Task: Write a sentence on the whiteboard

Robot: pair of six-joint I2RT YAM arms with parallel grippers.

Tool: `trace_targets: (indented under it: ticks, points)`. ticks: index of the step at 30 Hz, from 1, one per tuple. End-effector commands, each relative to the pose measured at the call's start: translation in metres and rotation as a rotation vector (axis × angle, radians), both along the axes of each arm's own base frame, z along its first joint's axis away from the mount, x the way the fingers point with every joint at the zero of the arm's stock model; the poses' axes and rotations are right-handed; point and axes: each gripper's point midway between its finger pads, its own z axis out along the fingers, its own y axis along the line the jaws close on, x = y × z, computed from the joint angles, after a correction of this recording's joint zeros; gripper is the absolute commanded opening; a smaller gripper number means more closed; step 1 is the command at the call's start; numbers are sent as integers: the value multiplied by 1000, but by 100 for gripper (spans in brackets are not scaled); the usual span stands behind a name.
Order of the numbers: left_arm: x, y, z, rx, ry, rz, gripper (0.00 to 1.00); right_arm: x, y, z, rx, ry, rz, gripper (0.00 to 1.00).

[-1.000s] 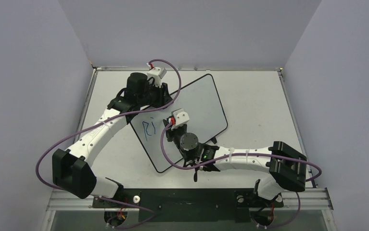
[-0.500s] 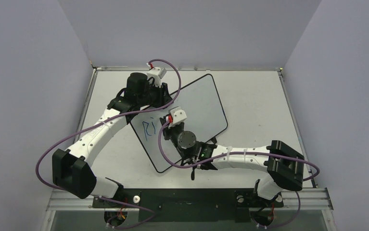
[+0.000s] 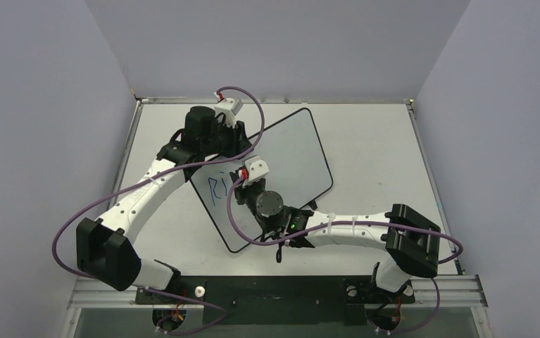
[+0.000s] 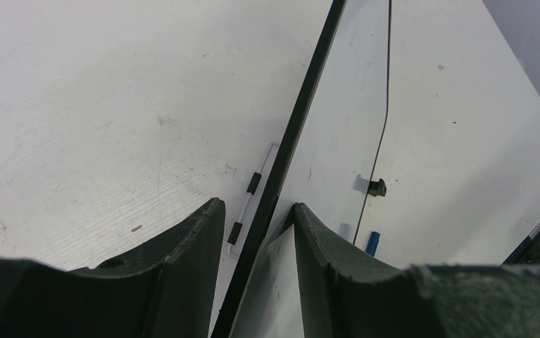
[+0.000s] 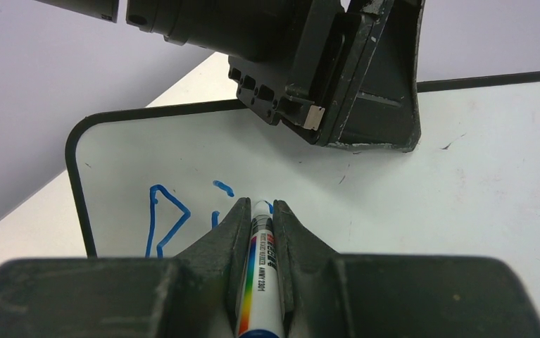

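The whiteboard (image 3: 291, 151) stands tilted on the table, black-framed. Blue letters "Ri" (image 3: 215, 187), the start of the sentence, sit near its left end; in the right wrist view they show as "R" (image 5: 165, 220) and "i". My left gripper (image 3: 241, 144) is shut on the board's top edge; in the left wrist view its fingers (image 4: 256, 211) straddle the black frame (image 4: 310, 88). My right gripper (image 5: 260, 206) is shut on a white marker (image 5: 258, 282) with a rainbow stripe. The marker's tip is at the board surface just right of the "i". In the top view the right gripper (image 3: 244, 189) is over the board.
A small blue cap (image 4: 372, 242) lies on the table in front of the board, near a black foot (image 4: 377, 187). A white wire stand (image 4: 251, 198) shows behind the board. Grey walls close in the table (image 3: 379, 141) on three sides.
My right gripper has moved left along the board with the marker, closer to the "i". The left arm and the board have not moved.
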Motion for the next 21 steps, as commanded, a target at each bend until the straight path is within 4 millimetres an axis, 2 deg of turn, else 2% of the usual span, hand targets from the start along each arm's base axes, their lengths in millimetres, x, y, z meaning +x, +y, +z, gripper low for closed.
trace_targets:
  ticks: [1,11,21]
  points:
    - [8,0,55,-72,-166,18,0,-4,10,5,23,3,33,0]
    - [8,0,54,-71,-165,18,0,-18,13,-16,-20,28,63,0]
    - [7,0,54,-73,-167,17,0,-18,0,-27,-41,43,28,0]
